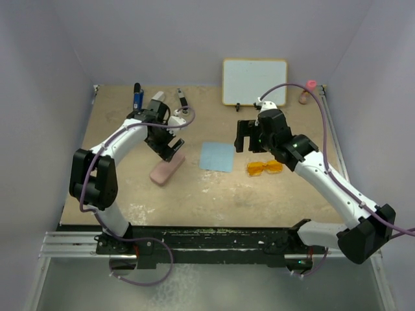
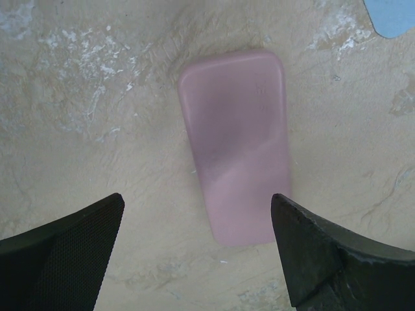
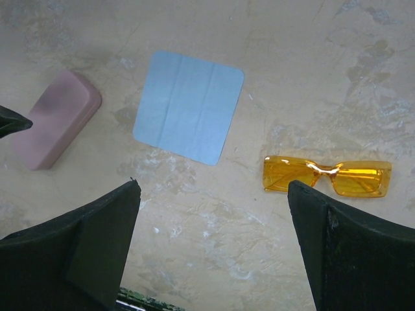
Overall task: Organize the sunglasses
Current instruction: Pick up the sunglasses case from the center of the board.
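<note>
The orange-amber sunglasses (image 1: pixel 265 168) lie flat on the table right of centre; they also show in the right wrist view (image 3: pixel 327 176). My right gripper (image 1: pixel 245 138) (image 3: pixel 214 194) is open and empty, hovering above the table just left of the sunglasses. The closed pink case (image 1: pixel 167 169) lies at the left; it is in the middle of the left wrist view (image 2: pixel 238 142). My left gripper (image 1: pixel 168 148) (image 2: pixel 198 214) is open and empty above the case's far end. The light blue cloth (image 1: pixel 217 156) (image 3: pixel 188 105) lies flat between case and sunglasses.
A white board (image 1: pixel 255 81) leans at the back wall. Small tools, one with a blue handle (image 1: pixel 137 97), lie at the back left. A small pink-topped thing (image 1: pixel 308 91) stands at the back right corner. Walls enclose the table on three sides.
</note>
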Available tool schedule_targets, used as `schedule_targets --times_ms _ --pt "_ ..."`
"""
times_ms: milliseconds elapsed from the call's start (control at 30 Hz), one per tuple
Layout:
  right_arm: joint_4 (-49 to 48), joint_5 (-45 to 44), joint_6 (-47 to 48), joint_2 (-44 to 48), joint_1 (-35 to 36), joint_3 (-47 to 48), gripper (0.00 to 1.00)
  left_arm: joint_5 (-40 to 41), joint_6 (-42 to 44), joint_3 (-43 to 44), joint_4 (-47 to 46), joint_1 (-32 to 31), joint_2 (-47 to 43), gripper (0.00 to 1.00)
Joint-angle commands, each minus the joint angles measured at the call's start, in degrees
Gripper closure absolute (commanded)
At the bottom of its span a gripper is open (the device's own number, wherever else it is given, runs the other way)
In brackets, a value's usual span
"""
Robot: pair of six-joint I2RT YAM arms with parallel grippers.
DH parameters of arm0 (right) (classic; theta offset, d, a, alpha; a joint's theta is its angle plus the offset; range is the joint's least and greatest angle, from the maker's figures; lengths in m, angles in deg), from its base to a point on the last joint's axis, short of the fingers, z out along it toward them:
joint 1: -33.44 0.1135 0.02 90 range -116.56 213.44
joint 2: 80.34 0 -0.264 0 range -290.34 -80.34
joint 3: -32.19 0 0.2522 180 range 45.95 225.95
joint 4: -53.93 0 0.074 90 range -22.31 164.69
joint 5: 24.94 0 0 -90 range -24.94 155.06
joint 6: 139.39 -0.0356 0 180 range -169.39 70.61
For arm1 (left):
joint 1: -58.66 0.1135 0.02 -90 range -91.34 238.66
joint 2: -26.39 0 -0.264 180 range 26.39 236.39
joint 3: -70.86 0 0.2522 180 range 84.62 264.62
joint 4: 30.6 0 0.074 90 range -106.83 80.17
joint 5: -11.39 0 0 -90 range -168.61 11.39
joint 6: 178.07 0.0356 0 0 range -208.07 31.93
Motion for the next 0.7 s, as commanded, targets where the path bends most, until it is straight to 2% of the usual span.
schedule_targets --times_ms 0,367,667 --pt "-2.58 0.86 1.59 2.12 -0.72 -0.78 0.0 0.25 0.34 -2.64 -4.01 -2.45 0.34 0.02" --pt "-3.67 1.9 1.4 1.41 -1.13 -3.06 0.0 5.7 0.74 -3.27 -6.57 -4.49 4.09 0.02" --pt "-4.29 2.02 1.5 1.47 -1.29 -4.55 0.0 2.48 0.1 -2.72 -6.1 -4.82 5.36 0.02"
